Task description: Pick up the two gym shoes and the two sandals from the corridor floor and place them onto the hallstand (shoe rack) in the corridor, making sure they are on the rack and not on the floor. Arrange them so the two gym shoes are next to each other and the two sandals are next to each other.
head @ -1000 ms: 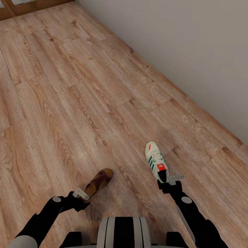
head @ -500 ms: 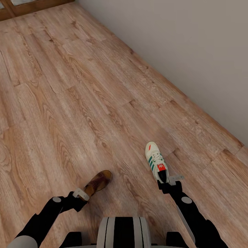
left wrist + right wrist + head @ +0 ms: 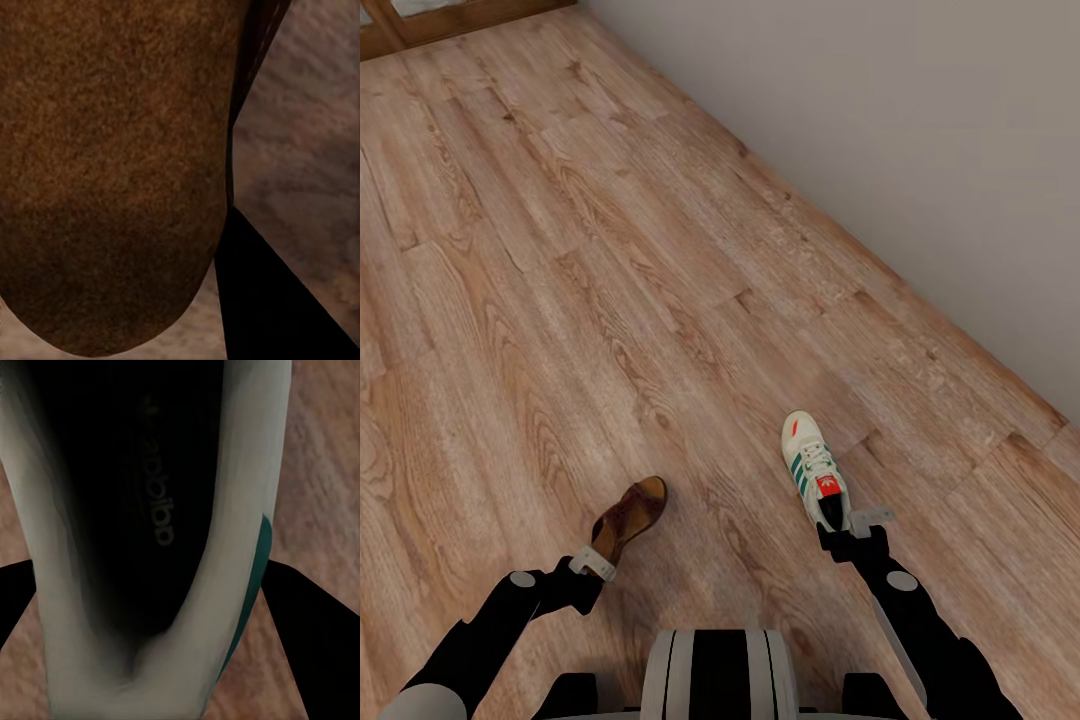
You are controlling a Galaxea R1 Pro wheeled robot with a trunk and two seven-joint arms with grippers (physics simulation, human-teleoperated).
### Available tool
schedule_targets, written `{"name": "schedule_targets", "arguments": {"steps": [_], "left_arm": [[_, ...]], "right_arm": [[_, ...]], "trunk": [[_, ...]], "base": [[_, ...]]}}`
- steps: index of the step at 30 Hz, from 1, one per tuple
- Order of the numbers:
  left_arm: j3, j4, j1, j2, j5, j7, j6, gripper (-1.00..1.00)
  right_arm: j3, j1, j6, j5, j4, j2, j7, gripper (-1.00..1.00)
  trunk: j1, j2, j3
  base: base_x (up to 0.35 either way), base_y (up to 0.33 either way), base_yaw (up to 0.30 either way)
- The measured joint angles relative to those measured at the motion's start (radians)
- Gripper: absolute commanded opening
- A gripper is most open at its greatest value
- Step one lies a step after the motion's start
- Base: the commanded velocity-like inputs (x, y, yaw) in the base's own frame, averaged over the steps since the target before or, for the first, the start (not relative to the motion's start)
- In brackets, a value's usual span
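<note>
The left gripper (image 3: 592,562) fingers grip the sandal (image 3: 626,518) at its heel; the right gripper (image 3: 857,527) fingers grip the gym shoe (image 3: 815,481) heel, above the corridor floor (image 3: 610,280).

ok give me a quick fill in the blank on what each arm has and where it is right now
1. The left gripper holds a brown ____ by its heel.
2. The right gripper grips the heel of a white gym shoe with ____ side stripes.
3. Both arms hang over the wood-plank corridor ____.
4. Along the right of the head view runs a plain grey ____.

Missing words: sandal; green; floor; wall
</note>
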Motion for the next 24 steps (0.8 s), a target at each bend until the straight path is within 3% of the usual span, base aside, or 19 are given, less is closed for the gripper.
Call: {"name": "schedule_targets", "arguments": {"steps": [24], "left_arm": [[0.002,-0.003,-0.001,0.004,-0.004,0.002,-0.003,-1.0]], "right_arm": [[-0.001,0.0,0.0,0.001,0.0,0.001,-0.001,-1.0]], "trunk": [[0.0,0.0,0.0]], "base": [[0.0,0.0,0.0]]}}
